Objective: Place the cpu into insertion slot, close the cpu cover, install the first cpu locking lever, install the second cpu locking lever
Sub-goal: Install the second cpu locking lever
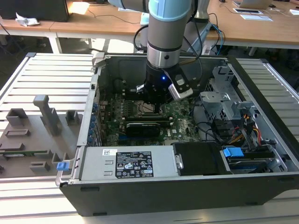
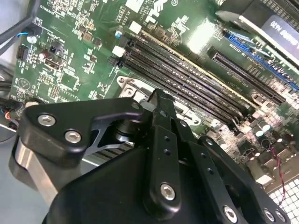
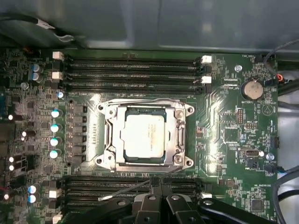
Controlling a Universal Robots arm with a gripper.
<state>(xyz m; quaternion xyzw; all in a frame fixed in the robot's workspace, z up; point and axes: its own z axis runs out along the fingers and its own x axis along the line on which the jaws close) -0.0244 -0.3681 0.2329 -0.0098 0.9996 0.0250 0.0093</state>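
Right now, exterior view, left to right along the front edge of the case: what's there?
Blue clip → silver power supply with its label → black drive cage → blue connector → case right wall.

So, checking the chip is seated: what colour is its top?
Pale silver-grey; the cpu shows best in the first wrist view.

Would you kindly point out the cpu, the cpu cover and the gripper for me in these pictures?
cpu (image 3: 145, 138): first wrist view, middle of its pale metal top.
cpu cover (image 3: 180, 135): first wrist view, side bar of the metal frame beside the chip.
gripper (image 3: 161, 183): first wrist view, at the tips of its black fingers.
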